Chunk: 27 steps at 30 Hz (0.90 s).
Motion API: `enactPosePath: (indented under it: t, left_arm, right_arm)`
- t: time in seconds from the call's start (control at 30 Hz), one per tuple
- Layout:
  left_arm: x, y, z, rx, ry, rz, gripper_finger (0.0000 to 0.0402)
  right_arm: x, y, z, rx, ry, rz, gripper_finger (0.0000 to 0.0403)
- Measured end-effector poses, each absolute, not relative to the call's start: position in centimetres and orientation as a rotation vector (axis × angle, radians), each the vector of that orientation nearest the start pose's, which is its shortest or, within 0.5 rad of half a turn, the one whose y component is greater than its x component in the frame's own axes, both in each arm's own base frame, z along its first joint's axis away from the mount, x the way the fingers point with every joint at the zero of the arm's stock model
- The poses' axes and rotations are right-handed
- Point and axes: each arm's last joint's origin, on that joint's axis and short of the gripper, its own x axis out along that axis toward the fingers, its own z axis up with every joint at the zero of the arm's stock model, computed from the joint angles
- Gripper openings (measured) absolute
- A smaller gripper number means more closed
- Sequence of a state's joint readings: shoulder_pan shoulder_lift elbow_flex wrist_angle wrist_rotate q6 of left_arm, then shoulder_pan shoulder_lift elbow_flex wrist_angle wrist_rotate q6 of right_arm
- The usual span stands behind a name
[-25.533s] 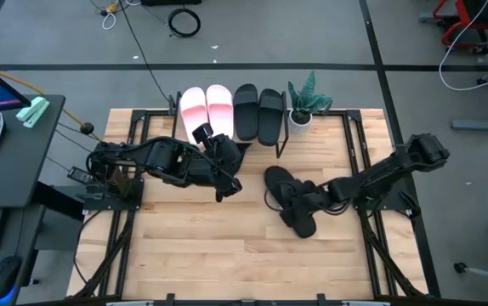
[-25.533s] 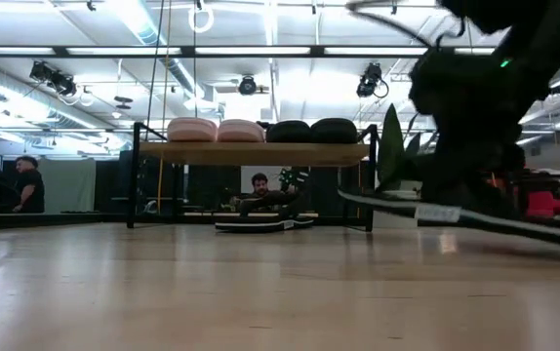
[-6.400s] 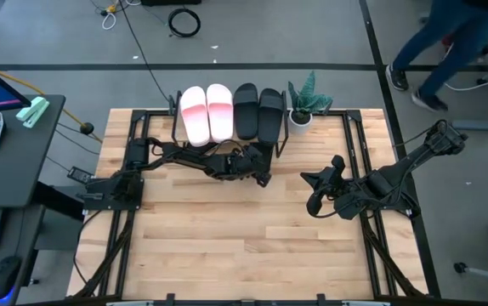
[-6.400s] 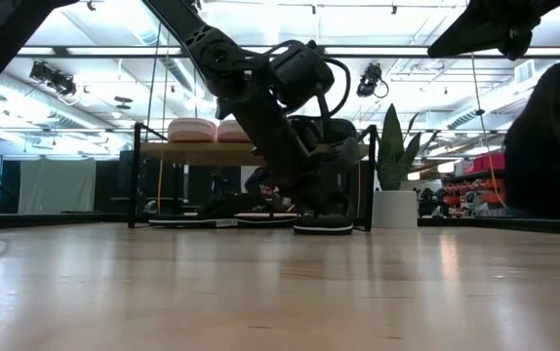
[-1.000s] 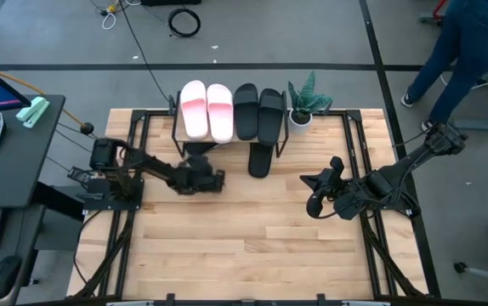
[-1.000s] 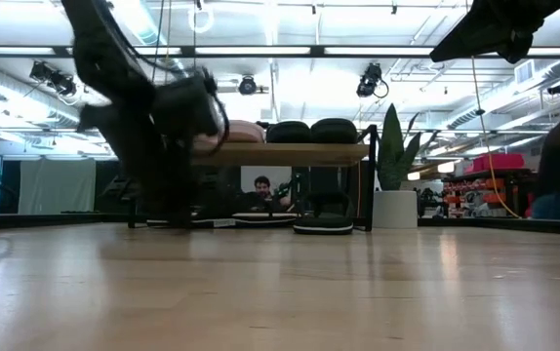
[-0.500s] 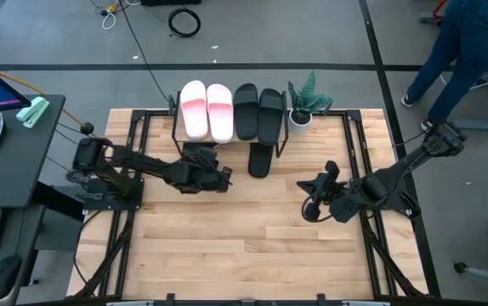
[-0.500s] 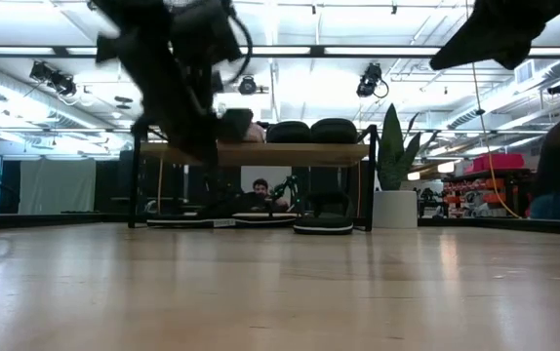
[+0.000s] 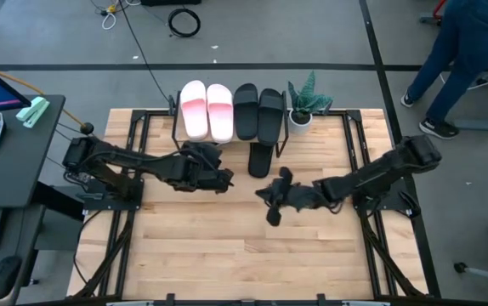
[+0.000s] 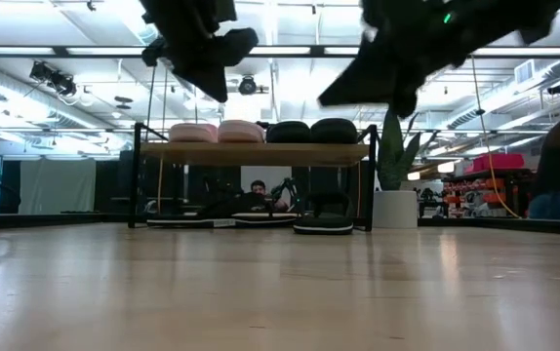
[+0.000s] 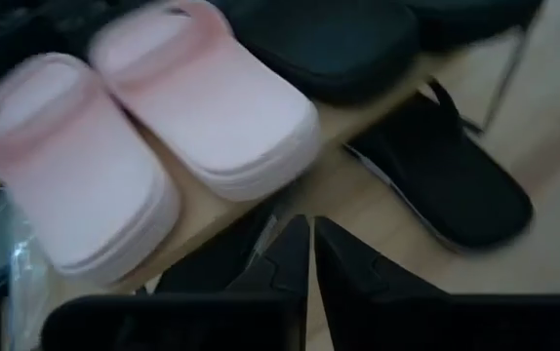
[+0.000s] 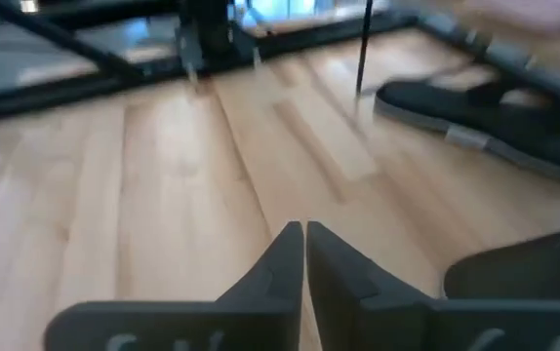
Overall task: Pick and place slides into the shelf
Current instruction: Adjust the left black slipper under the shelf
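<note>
My right gripper (image 9: 271, 197) had swung in from right of centre to mid-table, fingers pressed shut on nothing — near the flip-flop (image 9: 261, 159) half under the shelf (image 10: 253, 153). Left gripper (image 9: 219, 177) had come lower, shut, empty. Pink and black slides (image 9: 233, 111) sat on top — flip-flops were below, so little seemed left.

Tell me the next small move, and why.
Probably reach the right gripper, shut and empty, toward the flip-flop to nudge it in: it sticks out from under the shelf, while four slides sit on top. The left gripper hovers by the shelf front.
</note>
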<state>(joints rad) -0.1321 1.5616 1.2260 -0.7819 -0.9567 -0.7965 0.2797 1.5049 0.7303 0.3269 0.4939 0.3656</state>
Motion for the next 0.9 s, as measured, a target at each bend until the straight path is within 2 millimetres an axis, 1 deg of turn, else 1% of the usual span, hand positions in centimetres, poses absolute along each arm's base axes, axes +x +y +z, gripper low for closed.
enactPosePath:
  t: [0.1, 0.17, 0.27, 0.4, 0.47, 0.6, 0.7, 0.8, 0.9]
  left_arm:
    - [30.8, -1.7, 26.6, -0.145, 0.701, 0.941, 0.0038]
    - [30.7, -1.8, 26.1, -0.188, 0.748, 0.888, 0.0047]
    - [30.3, -1.8, 24.7, -0.224, 0.77, 0.903, 0.0062]
    - [29.9, -1.2, 22.0, -0.298, 0.663, 1.012, 0.0065]
    - [29.8, -0.9, 20.4, -0.35, 0.608, 1.041, 0.0054]
    - [29.2, -0.4, 16.3, -0.423, 0.53, 1.077, 0.0009]
    - [28.7, -0.1, 14.1, -0.495, 0.467, 1.106, 0.0009]
    - [28.4, 0.8, 13.0, -0.523, 0.393, 1.182, 0.0006]
    - [28.8, 1.9, 12.4, -0.548, 0.347, 1.224, 0.0006]
  right_arm:
    - [30.4, 5.7, 18.5, 0.234, 0.42, -0.268, 0.0039]
    - [30.6, 5.1, 17.8, 0.239, 0.452, -0.284, 0.005]
    - [30.6, 4.6, 17.3, 0.232, 0.492, -0.298, 0.0064]
    - [30.3, 4.5, 17.5, 0.216, 0.511, -0.306, 0.007]
    - [30.1, 4.5, 18.0, 0.221, 0.493, -0.302, 0.007]
    - [29.4, 4.6, 18.5, 0.208, 0.533, -0.297, 0.0068]
    - [28.7, 4.8, 18.5, 0.168, 0.587, -0.292, 0.0067]
    - [28.5, 4.6, 18.6, 0.152, 0.605, -0.302, 0.0068]
    - [28.5, 4.3, 18.6, 0.151, 0.604, -0.311, 0.0067]
